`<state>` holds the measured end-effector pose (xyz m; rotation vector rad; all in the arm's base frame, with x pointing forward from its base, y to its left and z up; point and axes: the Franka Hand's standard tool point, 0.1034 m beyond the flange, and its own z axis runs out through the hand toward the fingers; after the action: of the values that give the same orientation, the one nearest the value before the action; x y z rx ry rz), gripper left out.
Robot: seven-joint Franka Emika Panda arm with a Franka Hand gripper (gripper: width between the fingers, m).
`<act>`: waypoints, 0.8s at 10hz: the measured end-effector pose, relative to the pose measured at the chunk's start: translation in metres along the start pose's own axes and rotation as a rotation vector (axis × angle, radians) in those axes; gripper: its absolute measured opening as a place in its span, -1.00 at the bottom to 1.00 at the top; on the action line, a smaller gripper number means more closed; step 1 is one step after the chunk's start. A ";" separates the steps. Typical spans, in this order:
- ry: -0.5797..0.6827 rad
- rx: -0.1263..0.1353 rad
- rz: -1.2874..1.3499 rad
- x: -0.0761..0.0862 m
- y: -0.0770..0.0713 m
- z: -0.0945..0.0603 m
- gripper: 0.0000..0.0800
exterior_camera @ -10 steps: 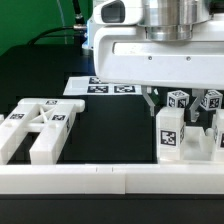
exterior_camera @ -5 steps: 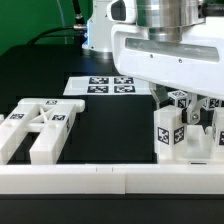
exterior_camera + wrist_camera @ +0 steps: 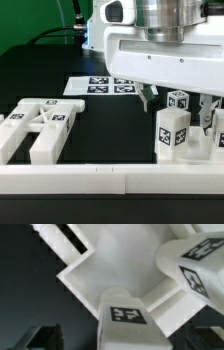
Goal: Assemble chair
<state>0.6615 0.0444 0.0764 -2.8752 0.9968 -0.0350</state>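
Black tabletop (image 3: 110,130) is shown in the exterior view: slotted back frame (image 3: 38,125) at lower left, upright tagged leg (image 3: 170,133) at lower right beneath the gripper (image 3: 178,104). In the wrist view, the leg is framed by parted, ungripping fingers (image 3: 38,336); it could be toppled by an off-centre closing.

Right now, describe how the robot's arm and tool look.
The arm is a glossy white boxy housing beneath a grey metallic cylinder. The tool has two thin grey fingers. A black cable shows in the background.
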 end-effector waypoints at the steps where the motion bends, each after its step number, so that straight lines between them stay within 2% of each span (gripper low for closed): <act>1: 0.002 -0.002 -0.150 0.002 0.002 0.000 0.60; 6: -0.005 -0.018 -0.670 0.007 0.004 -0.002 0.62; 8: -0.006 -0.037 -0.833 0.007 0.003 -0.004 0.62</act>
<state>0.6652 0.0372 0.0799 -3.0819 -0.2558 -0.0680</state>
